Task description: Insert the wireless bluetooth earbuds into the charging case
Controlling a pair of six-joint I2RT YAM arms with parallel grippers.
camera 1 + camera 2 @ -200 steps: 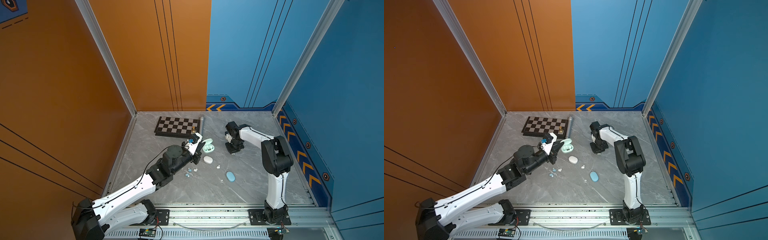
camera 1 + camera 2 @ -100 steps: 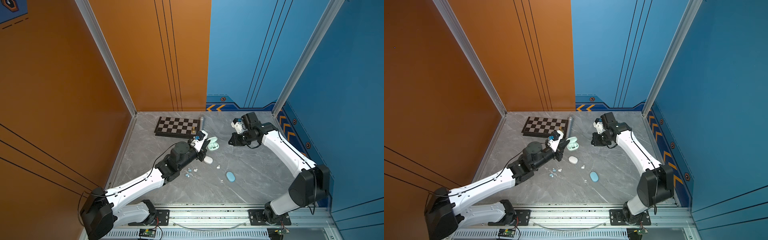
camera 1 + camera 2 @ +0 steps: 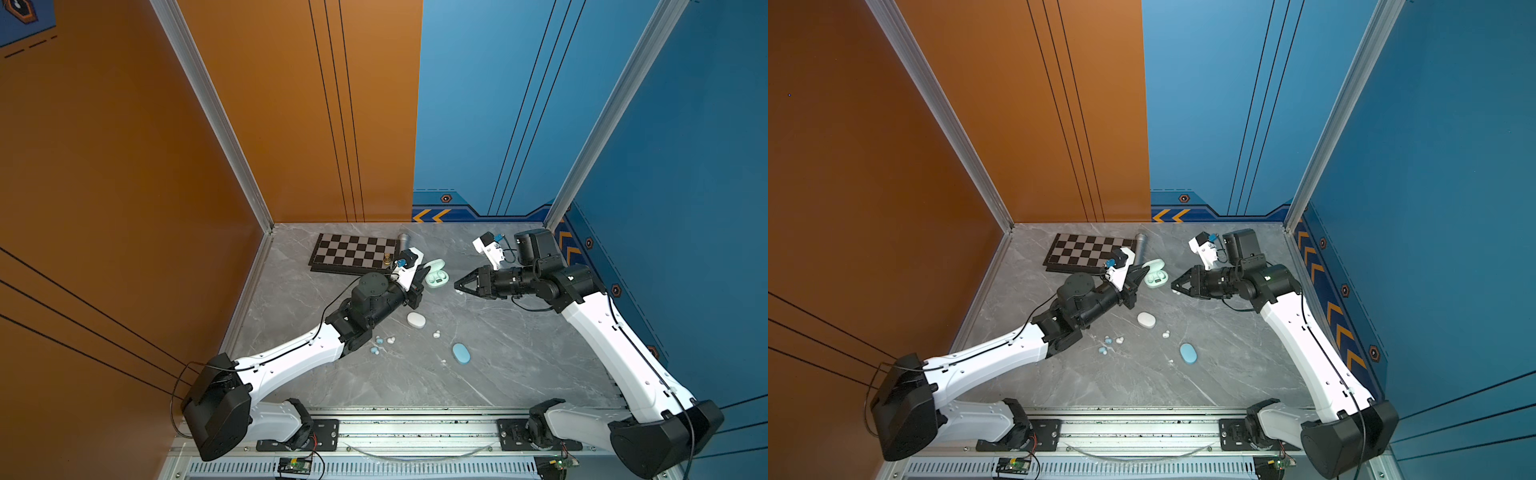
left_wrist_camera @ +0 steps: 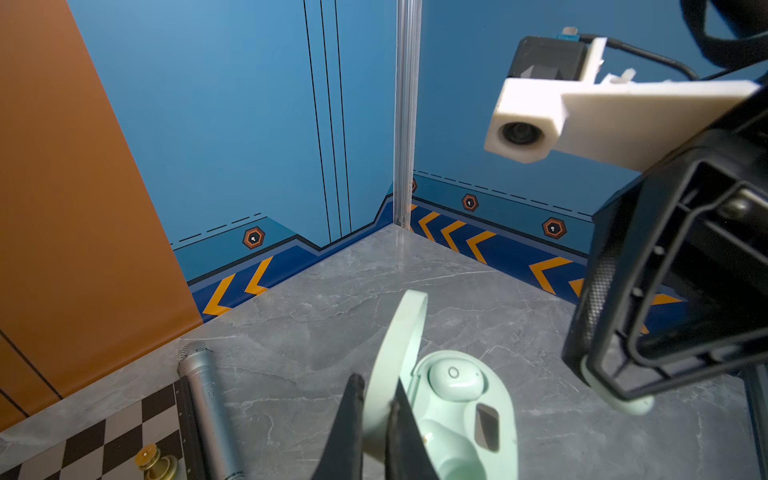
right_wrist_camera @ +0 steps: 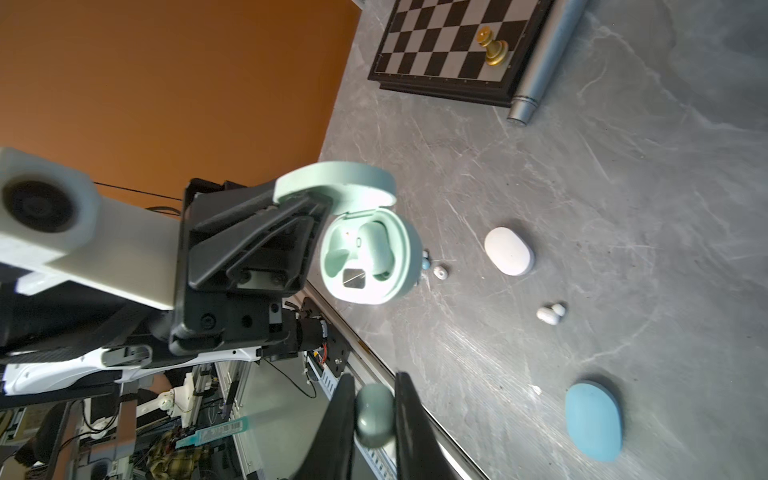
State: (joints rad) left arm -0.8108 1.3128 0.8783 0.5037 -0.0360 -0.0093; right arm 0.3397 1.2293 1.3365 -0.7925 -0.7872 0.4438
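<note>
Mint-green plastic lid [image 4: 401, 340] of the open oval charging case [image 4: 498, 407] is pinched in my left gripper [image 4: 377, 382], which is closed tight on it. My right gripper [image 5: 374, 376], nearly closed, nips a pale green earbud [image 5: 374, 415] near the case. One matching bud [image 4: 455, 380] sits in a well inside the case. White and blue buds [image 3: 384, 341] lie loose on the grey marbled table [image 3: 519, 353].
</note>
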